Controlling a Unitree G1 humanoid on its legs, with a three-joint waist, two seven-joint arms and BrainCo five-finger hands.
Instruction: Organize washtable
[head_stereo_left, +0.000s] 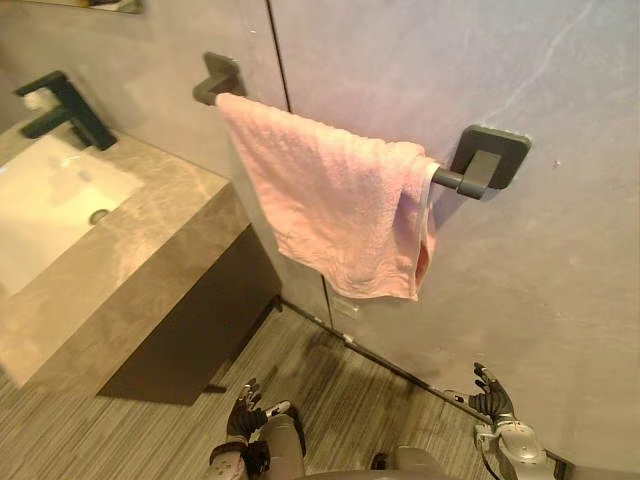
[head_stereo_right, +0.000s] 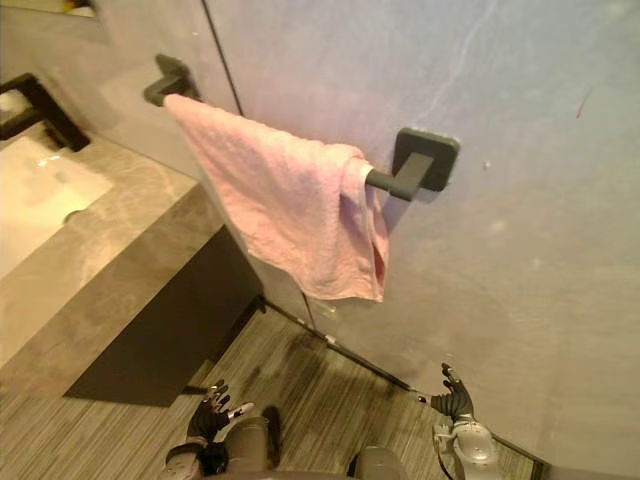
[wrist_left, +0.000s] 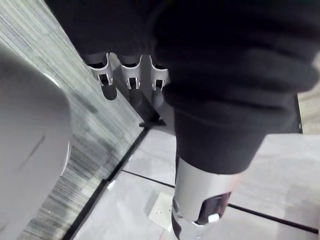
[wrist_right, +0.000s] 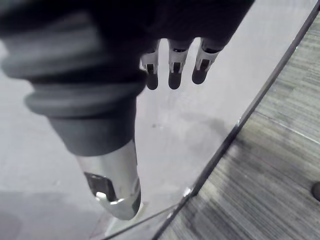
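Note:
A pink towel (head_stereo_left: 335, 205) hangs folded over a dark wall rail (head_stereo_left: 460, 181), spread along nearly the whole rail. At the left stands the marble washtable (head_stereo_left: 150, 230) with a white basin (head_stereo_left: 50, 205) and a dark faucet (head_stereo_left: 62, 105). My left hand (head_stereo_left: 243, 410) hangs low near the floor, fingers relaxed and holding nothing. My right hand (head_stereo_left: 492, 397) is low at the right beside the wall, fingers relaxed and likewise holding nothing. Both hands are far below the towel and the countertop.
A dark cabinet (head_stereo_left: 190, 320) sits under the washtable. Grey wall panels (head_stereo_left: 560, 260) meet the striped wood-look floor (head_stereo_left: 330, 390) along a dark baseboard strip. A mirror edge (head_stereo_left: 100, 5) shows at the top left.

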